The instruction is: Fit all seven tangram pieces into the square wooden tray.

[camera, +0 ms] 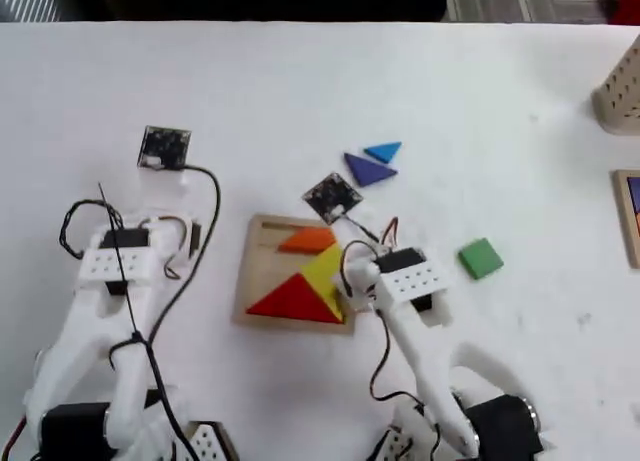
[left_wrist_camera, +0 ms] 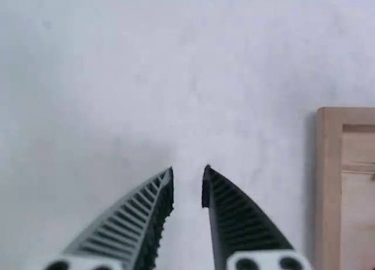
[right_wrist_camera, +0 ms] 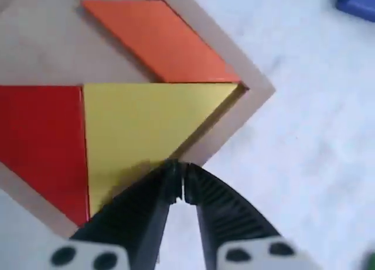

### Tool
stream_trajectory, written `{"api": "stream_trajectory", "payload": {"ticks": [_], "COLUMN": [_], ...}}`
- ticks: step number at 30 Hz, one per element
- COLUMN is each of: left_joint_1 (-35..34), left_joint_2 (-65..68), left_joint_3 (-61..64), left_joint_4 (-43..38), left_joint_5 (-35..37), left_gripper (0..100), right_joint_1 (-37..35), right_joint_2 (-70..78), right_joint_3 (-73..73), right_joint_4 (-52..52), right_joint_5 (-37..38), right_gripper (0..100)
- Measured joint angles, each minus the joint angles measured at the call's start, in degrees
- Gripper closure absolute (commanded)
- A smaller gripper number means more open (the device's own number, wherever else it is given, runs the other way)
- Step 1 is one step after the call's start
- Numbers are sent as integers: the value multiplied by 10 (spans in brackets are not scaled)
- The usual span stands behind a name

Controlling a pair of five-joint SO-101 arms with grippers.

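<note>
The right arm's fingers point(right_wrist_camera: 146, 214) are closed tip to tip and grip nothing. They sit at the right-hand rim of the square wooden tray point(camera: 266, 263), with their tips at the edge of the yellow triangle point(right_wrist_camera: 140, 123) where it meets that rim. The left arm's fingers point(left_wrist_camera: 234, 223) hang over bare counter point(camera: 300, 91) on the tray's other side, parted by a narrow gap and holding nothing, with the tray's rim close by. Three pieces lie inside the tray: the red triangle point(camera: 293, 299) nearest, the yellow one touching it along one edge, and the orange parallelogram point(camera: 308, 240) beyond, toward the far rim. Bare wood shows on the left and far-left part of the tray. Three loose pieces lie on the counter, all on the right arm's side, so the next pick is judged to fall to that arm; the tray stands between the left arm and every one of them. The green square point(camera: 480, 258) is the nearest, just right of the right arm's wrist and apart from the tray, with open counter on all sides for a descent from above. Farther off, beyond the tray's far right corner, the purple triangle point(camera: 367, 169) and the blue triangle point(camera: 383, 152) lie close together — possibly touching — which leaves less room between them for fingers. The purple piece's long edge slants across the counter. A perforated wooden block point(camera: 620, 91) and a second tray point(camera: 622, 221) stand at the far right, well apart from the work.
</note>
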Motion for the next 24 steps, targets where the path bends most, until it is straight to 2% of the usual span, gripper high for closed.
{"api": "stream_trajectory", "payload": {"ticks": [7,14,17,21,24], "left_joint_1": [0,0,0,0,0], "left_joint_2": [0,0,0,0,0], "left_joint_3": [0,0,0,0,0], "left_joint_4": [0,0,0,0,0], "left_joint_5": [0,0,0,0,0], "left_gripper": [898,897,896,896,896], "right_joint_1": [-9,4,0,1,-1], "right_joint_2": [3,-42,-77,-111,-120], "right_joint_3": [-32,-75,-76,-76,-52], "right_joint_4": [11,106,171,252,257], "right_joint_5": [-1,-1,25,80,95], "right_gripper": [979,974,965,845,749]}}
